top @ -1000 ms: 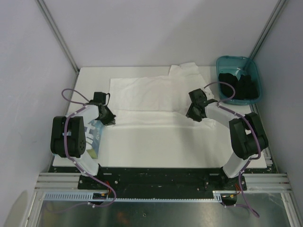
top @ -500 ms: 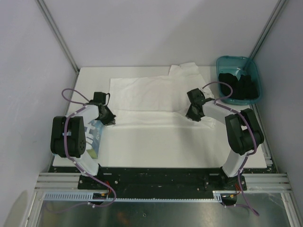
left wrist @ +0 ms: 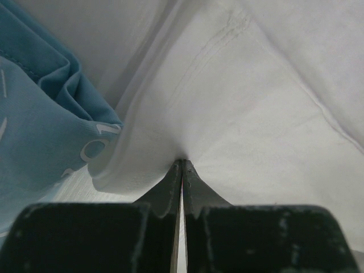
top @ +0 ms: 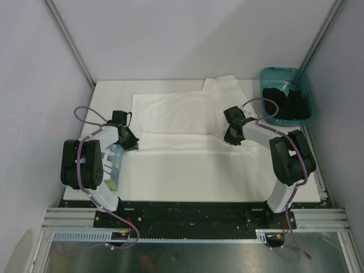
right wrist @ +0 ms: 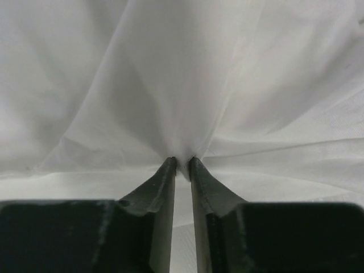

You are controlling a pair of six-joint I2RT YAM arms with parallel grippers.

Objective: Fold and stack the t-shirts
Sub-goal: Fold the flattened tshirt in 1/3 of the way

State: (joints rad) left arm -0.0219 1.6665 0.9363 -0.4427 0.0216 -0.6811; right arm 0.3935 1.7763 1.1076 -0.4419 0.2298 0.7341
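Reaching low and forward, the left gripper (left wrist: 182,162) is pinching the white t-shirt (top: 176,114) at its seven o'clock edge, and the right gripper (right wrist: 181,161) is pinching its four o'clock edge.

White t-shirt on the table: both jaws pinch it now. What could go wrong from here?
1. The right jaws grip only a small pucker of the white t-shirt at their very tips, so it may slip out on lifting.
2. The light-blue shirt lies right against the fabric that the shut left jaws pinch, so it might get dragged along.
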